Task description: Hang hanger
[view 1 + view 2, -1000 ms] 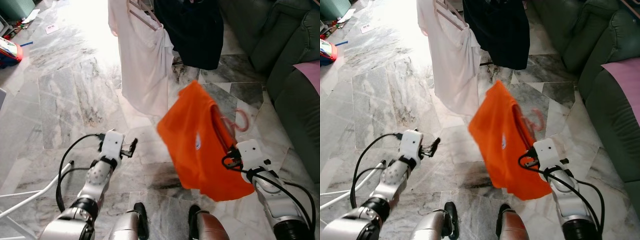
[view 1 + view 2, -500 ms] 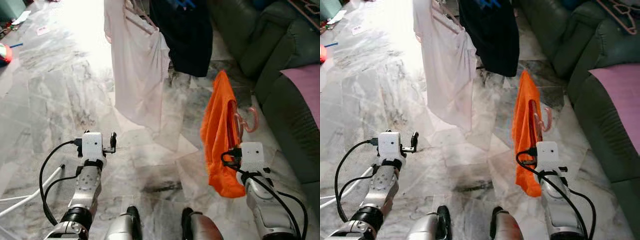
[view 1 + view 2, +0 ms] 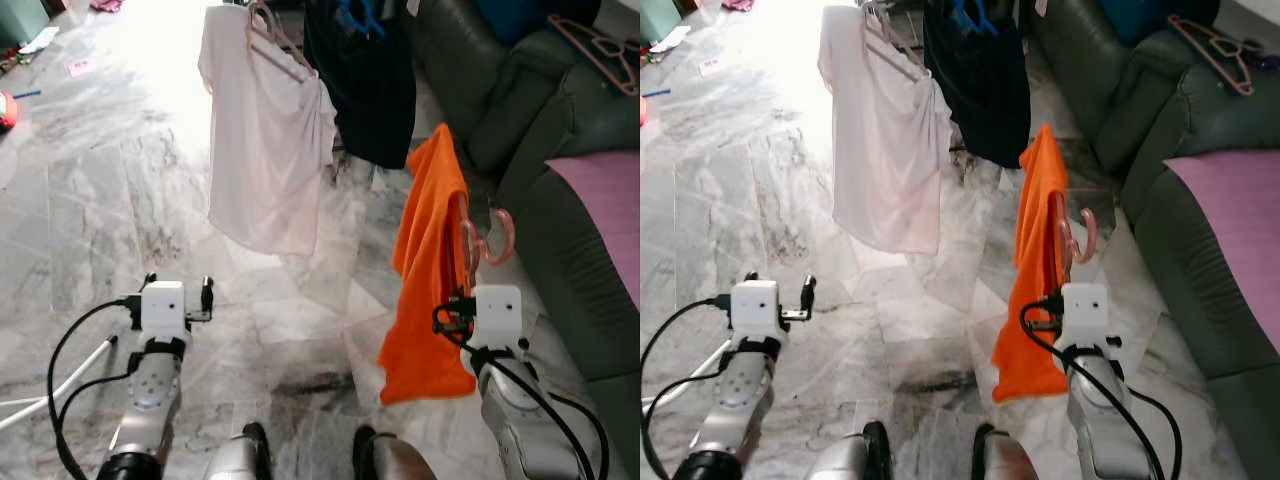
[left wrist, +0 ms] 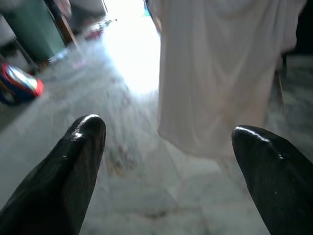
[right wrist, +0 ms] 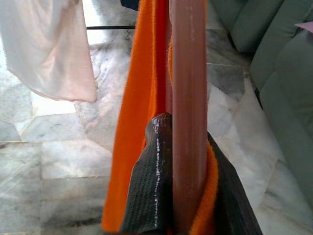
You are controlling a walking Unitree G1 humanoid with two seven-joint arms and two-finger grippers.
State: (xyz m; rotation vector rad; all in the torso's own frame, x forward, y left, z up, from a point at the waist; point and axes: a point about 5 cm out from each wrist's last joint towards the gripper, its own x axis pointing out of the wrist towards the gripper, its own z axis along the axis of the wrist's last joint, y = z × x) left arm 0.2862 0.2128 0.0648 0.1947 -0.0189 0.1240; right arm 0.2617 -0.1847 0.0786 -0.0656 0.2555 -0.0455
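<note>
- Nearest, the right tool (image 5: 188,196) is clenched on the pink hanger (image 5: 188,98): in the right wrist view its black fingers (image 5: 151,186) press on the hanger's bar with orange cloth bunched around them. So picking up the hanger is done.
- The orange garment (image 3: 425,270) is already on the pink hanger and droops from it, held upright in the air above the marble floor (image 3: 100,200), in front of the robot's right side. The hanger's hook (image 3: 495,235) juts out toward the sofa side and is caught on nothing.
- The left tool (image 3: 178,292) is released, its fingers (image 4: 73,166) spread wide with nothing between them; it is held out low over the floor on the robot's left and has no part in the carry as far as can be seen.
- Farther off, a pale pink shirt (image 3: 265,150) and a dark garment (image 3: 365,85) already hang side by side on their own hangers. Their rail lies above the frame's top edge, so its exact place cannot be told.
- To the right stands a dark green sofa (image 3: 560,230) with a spare hanger (image 3: 1210,45) lying on its backrest.
- Judged from this, the task is about midway: the hanger is loaded and in grip, but well apart from the hanging clothes. What is left is to close in on the rail, raise the hook over it beside the other garments, and let go.
</note>
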